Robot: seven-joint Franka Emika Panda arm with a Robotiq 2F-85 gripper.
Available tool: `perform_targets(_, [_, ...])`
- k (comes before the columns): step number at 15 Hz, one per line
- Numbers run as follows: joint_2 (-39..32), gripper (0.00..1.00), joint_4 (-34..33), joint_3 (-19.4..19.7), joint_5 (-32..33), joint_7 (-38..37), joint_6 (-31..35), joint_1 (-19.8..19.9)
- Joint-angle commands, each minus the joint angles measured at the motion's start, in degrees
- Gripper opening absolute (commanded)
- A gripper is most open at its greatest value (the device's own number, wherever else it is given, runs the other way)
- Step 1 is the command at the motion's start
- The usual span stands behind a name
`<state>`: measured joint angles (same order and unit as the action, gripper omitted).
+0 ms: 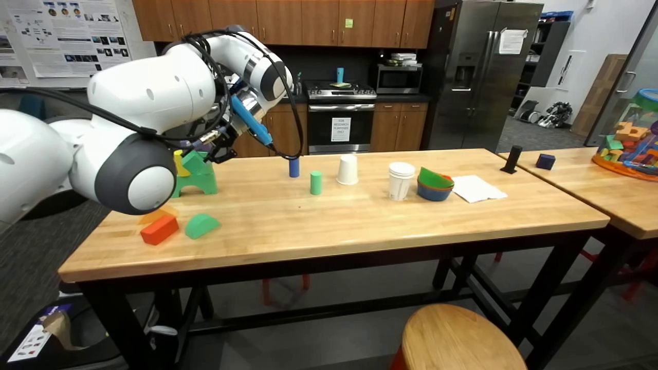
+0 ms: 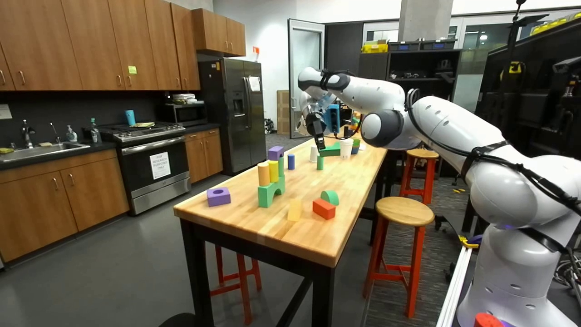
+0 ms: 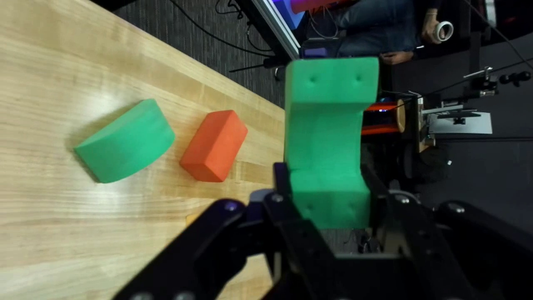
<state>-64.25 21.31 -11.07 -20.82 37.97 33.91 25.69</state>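
Right now my gripper [image 3: 325,179] pinches a green arch block [image 3: 329,135] near one end, squeezed from both sides, and that block is held up off the table [image 1: 334,221]. In the wrist view, a red block [image 3: 214,146] and a green half-round block [image 3: 129,143] lie on the table, both to one side of the held piece.

Further along the same table, in an exterior view, a white cup [image 1: 347,170] stands mouth-down; what may be under it is hidden. Near it, white paper cups [image 1: 400,182] are nested upright in a stack, and I cannot tell what the top one holds. Just beside them sits a blue bowl [image 1: 433,193], with a green bowl [image 1: 433,179] tilted in it and an orange rim [image 1: 448,178] showing. A white sheet of paper [image 1: 476,189] lies by the bowls.

On the neighbouring table [image 1: 573,174], a clear tub [image 1: 645,103] with a green collar and an orange base holds a heap of pieces [image 1: 631,134] in orange, green, blue and purple, seen through its wall; a dark blue block [image 1: 545,161] sits outside it.
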Motion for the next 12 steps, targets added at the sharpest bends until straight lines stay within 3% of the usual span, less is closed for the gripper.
perform_targets(1, [-2.2, 0.16, -1.7, 1.1, 2.9, -0.2, 2.2, -1.6])
perform_targets(12, [-2.3, 0.16, -0.3, 0.2, 2.6, -2.4, 8.2, -2.7])
